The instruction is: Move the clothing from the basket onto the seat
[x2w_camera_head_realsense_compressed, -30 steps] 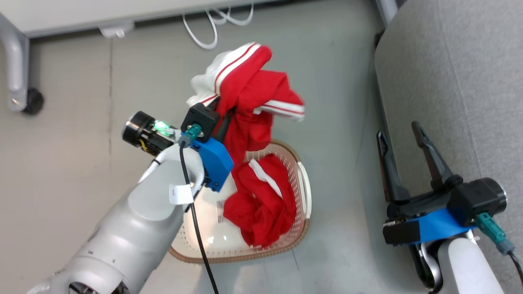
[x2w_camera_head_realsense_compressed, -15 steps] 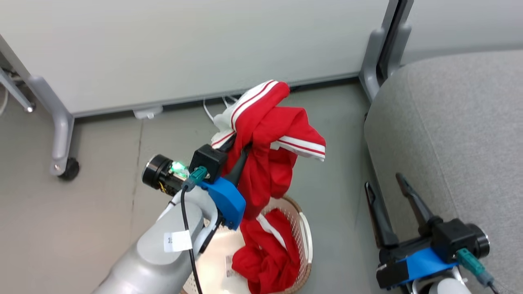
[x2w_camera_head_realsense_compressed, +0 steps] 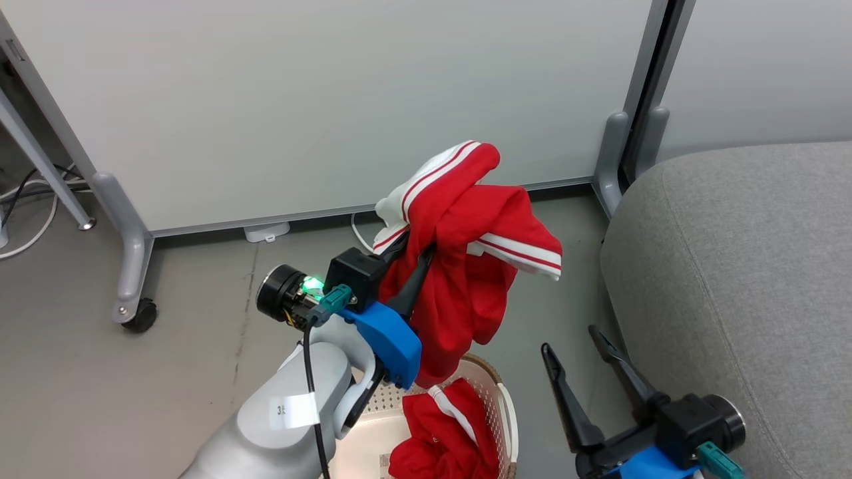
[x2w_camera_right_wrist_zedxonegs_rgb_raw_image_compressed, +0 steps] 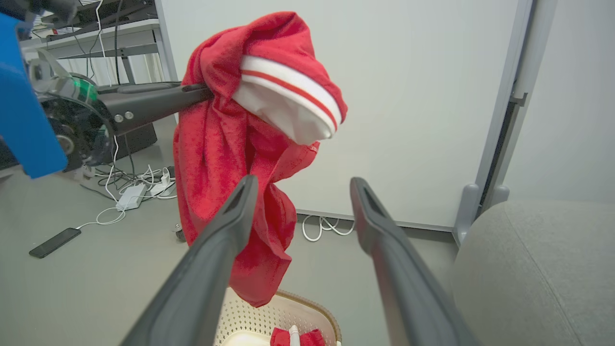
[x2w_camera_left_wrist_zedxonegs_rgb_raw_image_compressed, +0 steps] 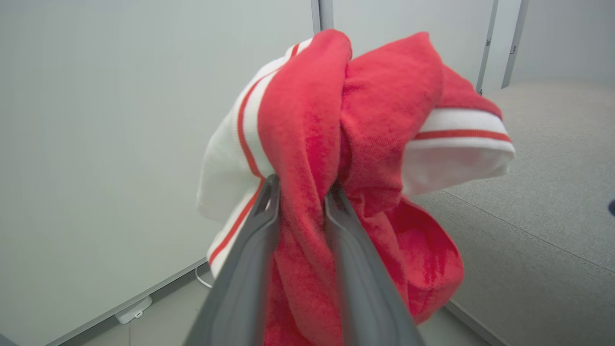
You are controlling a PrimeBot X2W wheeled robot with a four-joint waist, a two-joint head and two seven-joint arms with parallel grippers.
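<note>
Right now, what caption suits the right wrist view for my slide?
Left claw holds a red garment above the basket; open right claw beside the seat.

Pale partition panels [x2w_camera_head_realsense_compressed: 319, 100] on a castered leg [x2w_camera_head_realsense_compressed: 131, 266] stand on grey floor [x2w_camera_head_realsense_compressed: 100, 399] (white cables [x2w_camera_right_wrist_zedxonegs_rgb_raw_image_compressed: 323, 225] trail beneath).

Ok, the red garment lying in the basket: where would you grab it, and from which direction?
Take the red garment by the raised crumpled fold beside its white stripe, coming straight down from above. It lies bunched low inside the basket, whose walls block a sideways approach. The open right gripper looks free for it.
</note>
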